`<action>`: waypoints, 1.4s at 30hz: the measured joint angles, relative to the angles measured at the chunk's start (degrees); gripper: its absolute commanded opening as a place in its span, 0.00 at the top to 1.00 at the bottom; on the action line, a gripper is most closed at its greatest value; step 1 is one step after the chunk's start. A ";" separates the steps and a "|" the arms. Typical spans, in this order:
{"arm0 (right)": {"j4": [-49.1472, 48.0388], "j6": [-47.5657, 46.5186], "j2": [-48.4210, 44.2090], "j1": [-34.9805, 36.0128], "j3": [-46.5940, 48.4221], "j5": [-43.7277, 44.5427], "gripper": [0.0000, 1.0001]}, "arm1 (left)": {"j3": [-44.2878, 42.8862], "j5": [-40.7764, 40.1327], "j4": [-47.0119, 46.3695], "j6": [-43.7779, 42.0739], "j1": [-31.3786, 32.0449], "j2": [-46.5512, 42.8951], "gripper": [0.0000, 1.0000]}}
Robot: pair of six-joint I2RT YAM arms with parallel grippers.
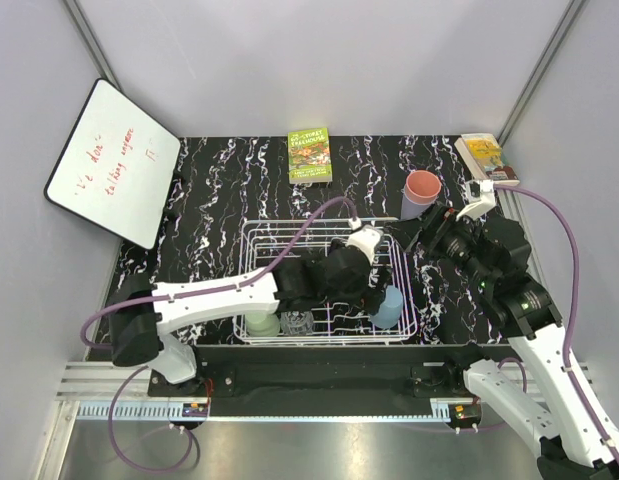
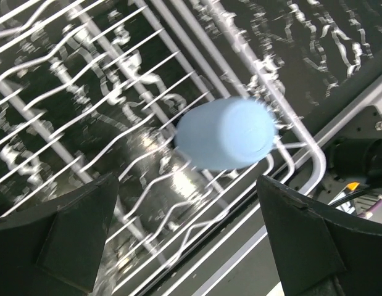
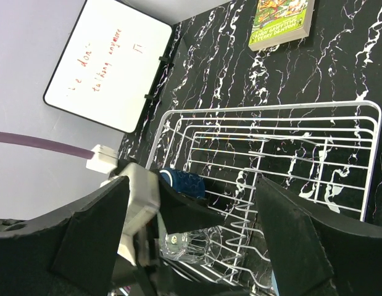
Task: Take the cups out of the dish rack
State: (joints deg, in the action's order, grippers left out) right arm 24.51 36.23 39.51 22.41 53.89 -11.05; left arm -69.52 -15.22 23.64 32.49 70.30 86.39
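The white wire dish rack [image 1: 251,232] sits mid-table. My left gripper [image 1: 373,296] hangs open over its near right corner, just above an upside-down light blue cup [image 1: 388,309]. In the left wrist view the cup [image 2: 224,134] lies ahead of the open gripper [image 2: 187,246], not between the fingers [image 2: 67,228]. A pale green cup [image 1: 259,325] and a clear glass [image 1: 296,322] stand at the rack's near edge. The right wrist view shows a dark blue cup [image 3: 183,182] and the glass [image 3: 203,237]. My right gripper [image 1: 429,228] is open and empty beside the rack. A salmon pink cup [image 1: 422,188] stands on the table, seemingly nested in a lavender one [image 1: 413,211].
A green book [image 1: 310,155] lies at the back centre and another book [image 1: 486,158] at the back right corner. A whiteboard [image 1: 114,160] leans at the left. The left arm's body covers the middle of the rack. Grey walls enclose the table.
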 measured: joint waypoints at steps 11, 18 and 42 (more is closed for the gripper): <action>1.25 -0.96 -0.63 -0.02 1.09 0.63 0.09 | -8.41 0.17 -1.79 -2.69 3.61 10.88 0.01; 1.84 -1.90 -0.52 0.02 2.10 0.92 0.09 | -8.50 0.37 -2.91 -2.86 3.41 15.47 0.01; 3.30 -3.04 0.22 0.11 6.93 1.90 0.09 | -5.95 -1.81 -6.58 -5.44 3.45 14.03 1.00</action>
State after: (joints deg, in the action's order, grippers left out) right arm 27.81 33.19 39.72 22.52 60.82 -9.15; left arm -75.46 -17.04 17.06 27.05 73.76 100.42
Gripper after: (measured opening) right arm 0.907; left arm 0.671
